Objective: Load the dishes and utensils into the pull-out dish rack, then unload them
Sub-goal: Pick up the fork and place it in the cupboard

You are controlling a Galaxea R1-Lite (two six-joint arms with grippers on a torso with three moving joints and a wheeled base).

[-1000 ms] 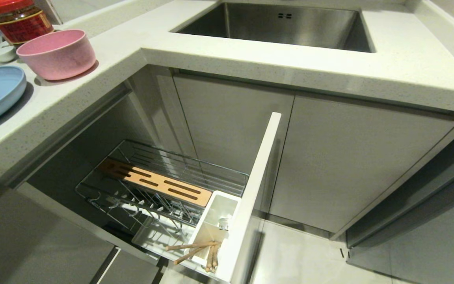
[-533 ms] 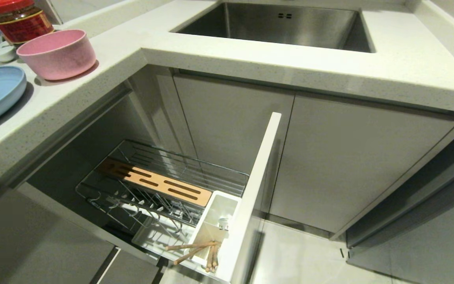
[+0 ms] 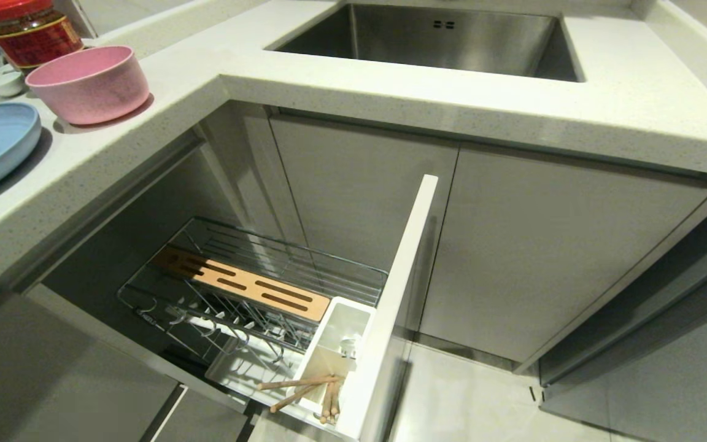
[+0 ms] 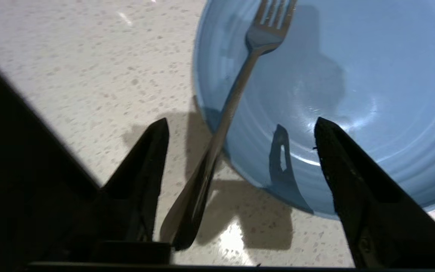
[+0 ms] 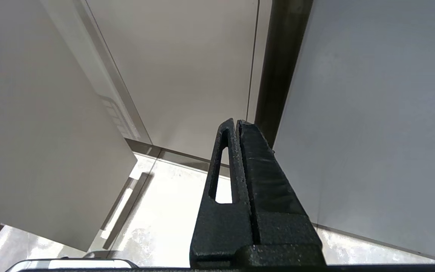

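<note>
1. Silver fork (image 4: 236, 94) lies tines-down in the light-blue plate (image 4: 372, 75), handle sticking out over the speckled worktop (image 4: 70, 68).
2. Left gripper (image 4: 240, 128) hovers above it, fingers wide open, holding nothing.
3. Right gripper (image 5: 236, 124) by the cabinets, fingers closed.

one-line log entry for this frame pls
left end effector: open over fork | fork: tines on blue plate, handle on counter | right end effector: shut, parked | chopsticks: in rack bin
</note>
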